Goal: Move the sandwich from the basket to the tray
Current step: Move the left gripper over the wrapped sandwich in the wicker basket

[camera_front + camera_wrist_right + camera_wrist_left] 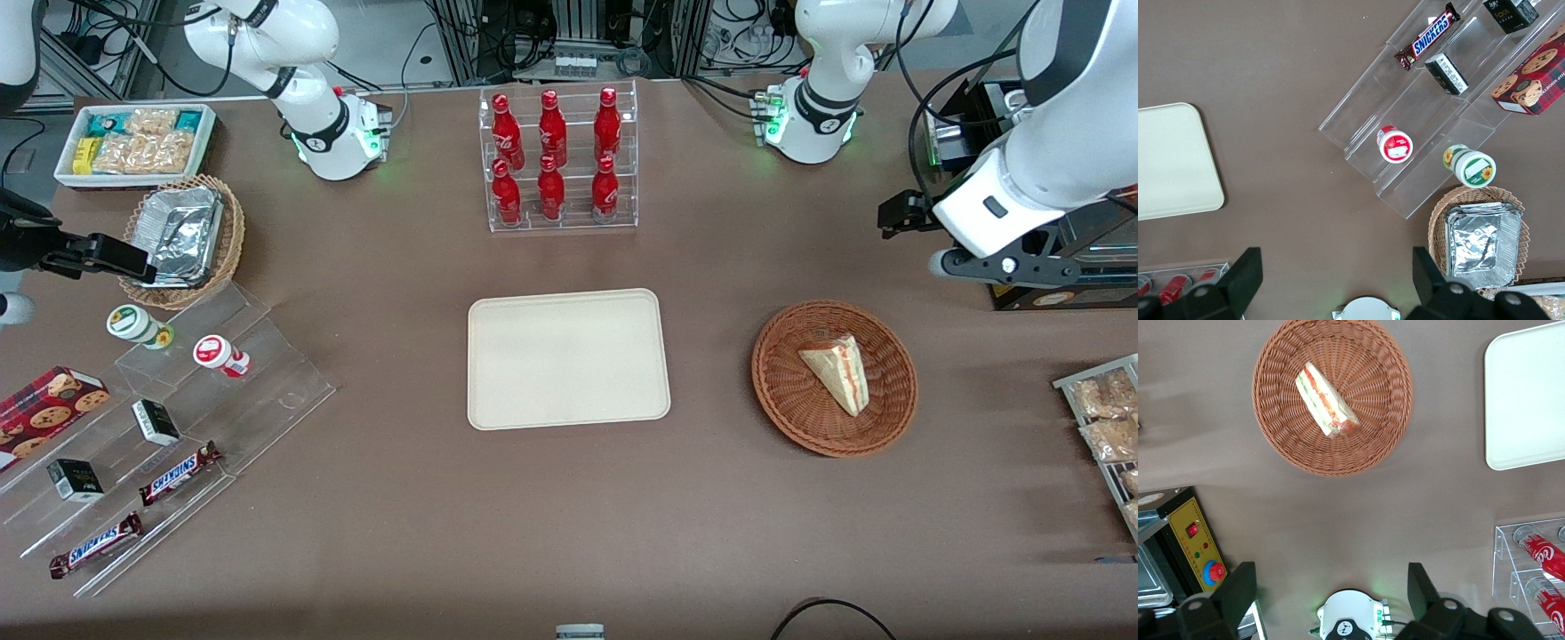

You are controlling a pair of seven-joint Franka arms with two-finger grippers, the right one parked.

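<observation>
Fingers: spread wide, empty, high above the desk, nearer to the front camera than the basket.
Sandwich: pale triangular bread wedge in round reddish-brown wicker basket.
Handling: probably light, soft; pinch gently across the flat bread faces.

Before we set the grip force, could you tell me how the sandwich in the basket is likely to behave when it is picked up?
The sandwich looks like soft layered bread, so it would probably squash under a firm squeeze. Its filling stripes run along the cut edge, so the layers might slide apart. Lying flat in the basket, it seems unlikely to roll. The open gripper hangs high above the table.
</observation>
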